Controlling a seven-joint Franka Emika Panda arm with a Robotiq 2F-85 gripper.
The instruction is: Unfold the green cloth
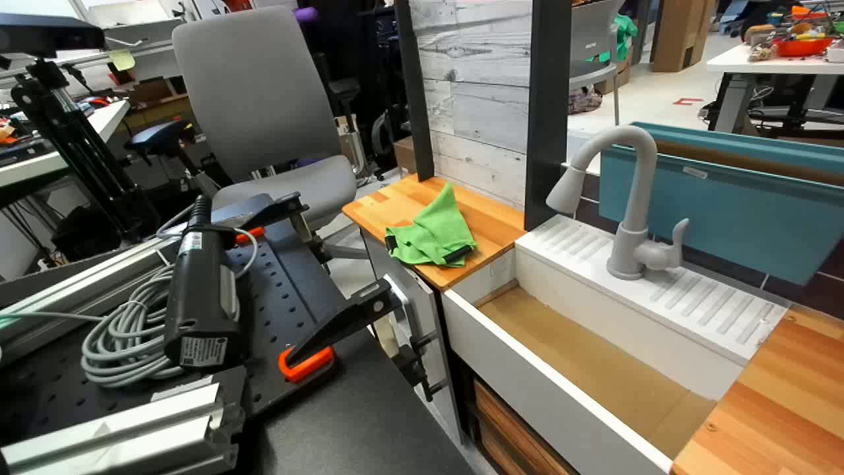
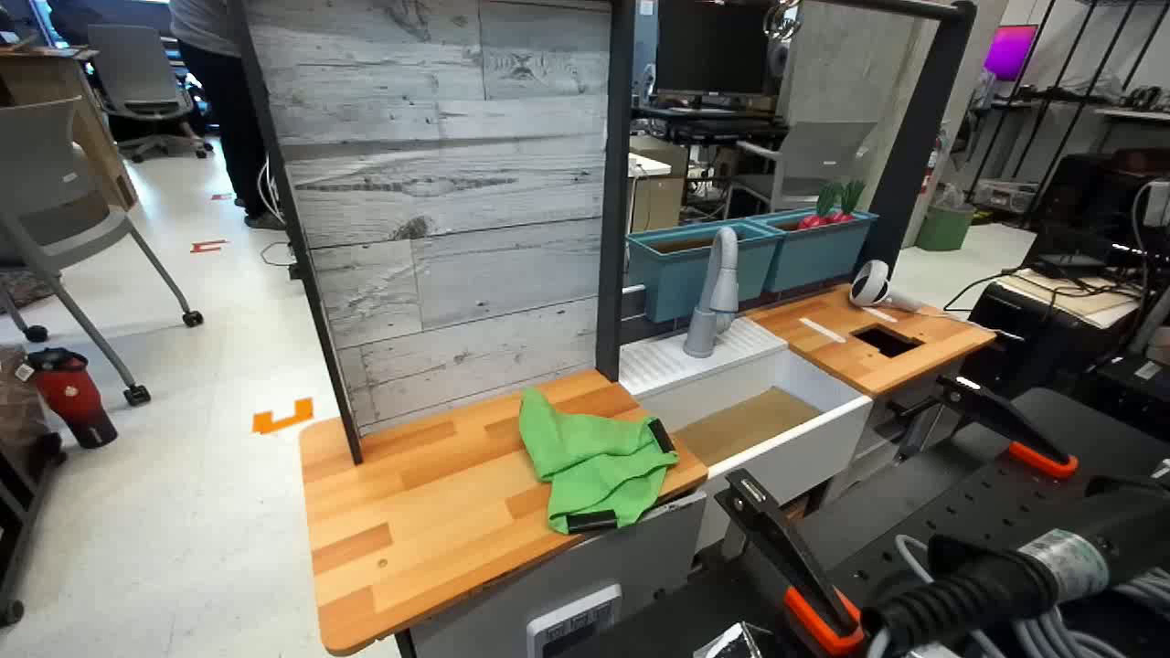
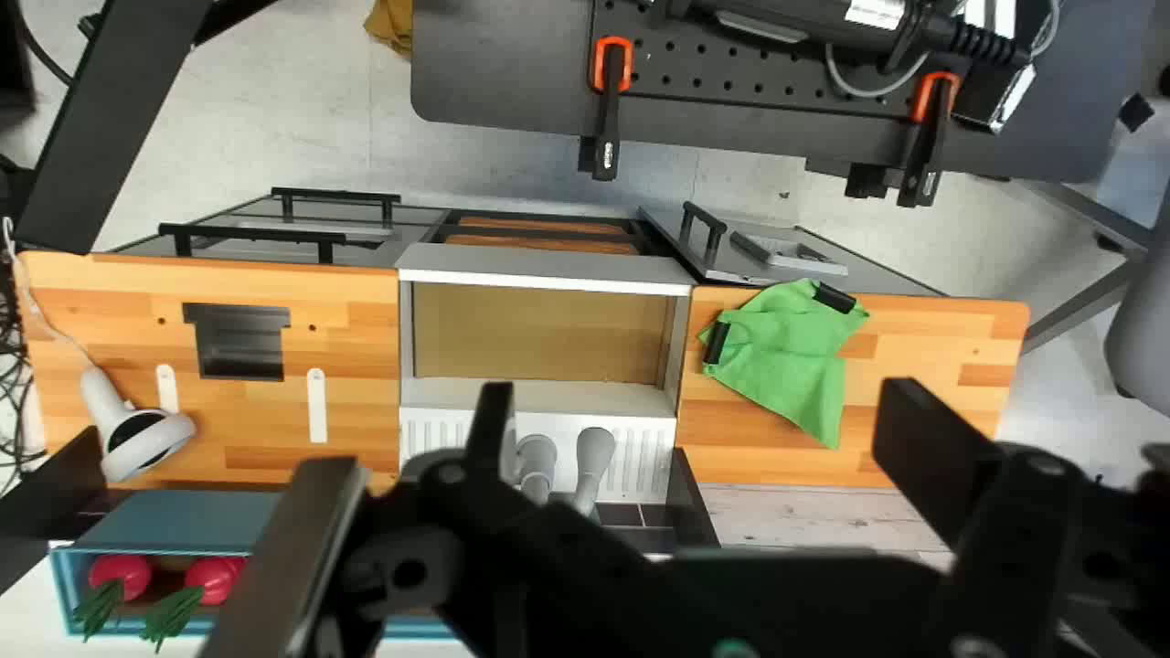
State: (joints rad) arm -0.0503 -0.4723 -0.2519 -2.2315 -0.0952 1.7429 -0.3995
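Note:
A green cloth with black strips on its edge lies crumpled and partly folded on the wooden counter, seen in both exterior views [image 1: 435, 227] [image 2: 594, 457]. It also shows in the wrist view [image 3: 791, 352], right of the sink, with its black strips toward the top and left and a pointed corner toward the bottom. My gripper [image 3: 699, 393] is wide open with nothing between its fingers. It is high above the counter, apart from the cloth, which appears between the fingers in the wrist view. The gripper and arm are out of view in both exterior views.
A white sink [image 1: 560, 376] with a grey faucet [image 1: 636, 198] adjoins the cloth's counter [image 2: 411, 512]. A wood-patterned back panel [image 2: 448, 183] rises behind the counter. Teal planters [image 2: 704, 265] stand behind the sink. A black table with clamps [image 1: 310, 330] faces the counter.

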